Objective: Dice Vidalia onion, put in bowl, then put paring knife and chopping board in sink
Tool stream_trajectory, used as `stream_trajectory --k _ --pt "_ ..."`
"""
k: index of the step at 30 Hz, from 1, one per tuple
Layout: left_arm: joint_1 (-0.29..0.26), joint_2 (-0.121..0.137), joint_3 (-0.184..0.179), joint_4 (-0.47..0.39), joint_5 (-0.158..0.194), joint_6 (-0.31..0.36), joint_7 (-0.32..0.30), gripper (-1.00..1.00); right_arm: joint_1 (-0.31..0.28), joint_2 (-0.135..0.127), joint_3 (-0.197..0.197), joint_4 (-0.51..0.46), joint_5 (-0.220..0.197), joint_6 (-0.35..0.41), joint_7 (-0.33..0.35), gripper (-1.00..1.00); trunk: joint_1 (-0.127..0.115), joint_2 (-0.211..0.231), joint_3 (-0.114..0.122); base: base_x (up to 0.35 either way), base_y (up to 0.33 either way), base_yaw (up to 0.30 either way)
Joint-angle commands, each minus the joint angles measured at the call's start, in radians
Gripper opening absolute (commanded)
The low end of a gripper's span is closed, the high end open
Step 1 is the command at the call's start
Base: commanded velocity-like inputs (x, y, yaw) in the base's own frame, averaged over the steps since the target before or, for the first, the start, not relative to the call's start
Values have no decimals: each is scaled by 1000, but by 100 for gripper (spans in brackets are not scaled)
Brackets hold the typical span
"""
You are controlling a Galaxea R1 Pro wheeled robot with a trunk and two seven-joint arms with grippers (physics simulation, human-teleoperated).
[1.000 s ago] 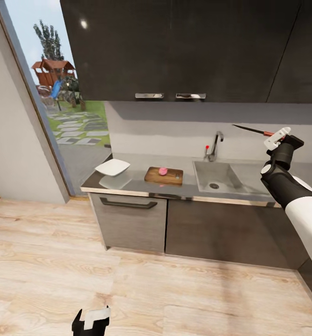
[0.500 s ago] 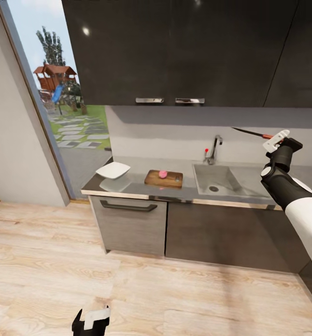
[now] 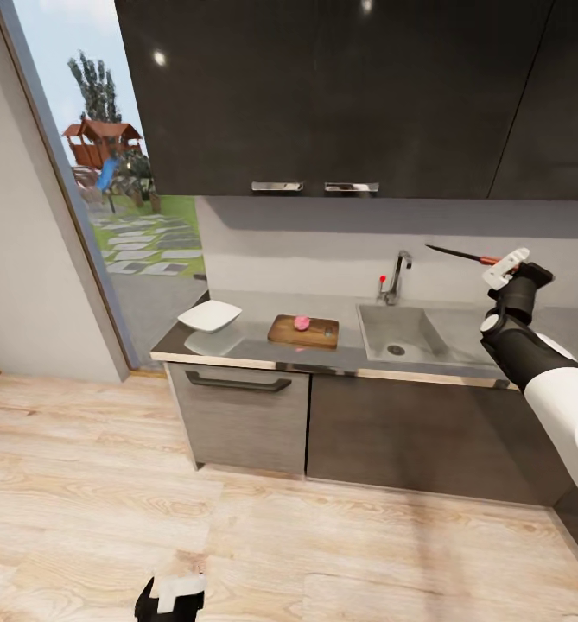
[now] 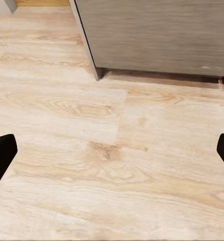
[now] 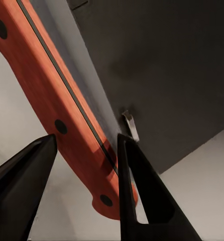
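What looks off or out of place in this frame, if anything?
Nothing spilled or damaged. The pink onion sits on the chopping board, the bowl beside it on the countertop. Only oddity: the right gripper holds the paring knife high above the sink, blade pointing sideways.

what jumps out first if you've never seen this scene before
The raised right gripper catches the eye first, clamped on the red-handled paring knife, whose dark blade sticks out sideways above the grey steel sink. Next comes the small pink onion sitting on the brown wooden chopping board, with the shallow white bowl beside it near the countertop's window end.
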Motion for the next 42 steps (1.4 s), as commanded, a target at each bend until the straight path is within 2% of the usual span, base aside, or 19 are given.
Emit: stream_trajectory --k 1,2,4,6,10,16,19,21,24,27,29,31,38,40,42 --pt "-2 -1 -8 4 2 50 -9 100 -1 6 5 16 8 -6 -2 -100 0 -2 -2 0 0 0" --pt "-2 -1 -8 4 2 79 -18 100 -1 10 6 24 9 -13 -2 -100 0 -2 -2 0 0 0" --pt "1 1 -8 5 2 179 -62 100 -1 31 6 54 11 -33 -1 -100 0 -2 -2 0 0 0" --pt "32 6 -8 6 2 229 -99 100 -1 54 7 74 12 -43 0 -100 0 -2 -2 0 0 0" --pt "80 11 -8 6 2 250 -117 100 -1 84 9 87 14 -49 1 -100 0 -2 -2 0 0 0" --pt "130 14 -8 6 3 259 -116 100 -1 107 13 91 16 -50 11 -100 0 -2 -2 0 0 0" --pt "140 18 -8 6 4 307 -115 100 -1 114 32 91 37 -49 36 -100 0 -2 -2 0 0 0" --pt "144 22 -8 5 5 387 -117 100 -2 116 59 87 68 -49 55 -100 0 -2 -2 0 0 0" --pt "145 27 -7 4 7 426 -118 100 -1 120 69 80 80 -50 62 -100 0 -2 -2 0 0 0" --pt "145 33 -7 4 9 434 -118 100 -1 132 70 80 80 -50 64 -100 0 -2 -2 0 0 0" --pt "145 37 -6 4 9 438 -118 100 -1 171 70 89 74 -50 66 -100 0 -2 -2 0 0 0" --pt "145 37 -5 4 11 438 -118 100 -1 180 70 91 73 -53 66 -100 0 -2 -2 0 0 0" --pt "145 41 -5 4 15 438 -119 100 -1 190 70 93 70 -104 73 -100 0 -2 -2 16 0 0" --pt "145 41 -5 4 15 438 -119 100 -1 190 70 93 64 -107 96 -100 0 -2 -2 116 0 0" --pt "145 41 -5 4 15 439 -119 100 -1 191 70 93 49 -107 149 -100 0 -2 -2 164 0 0"
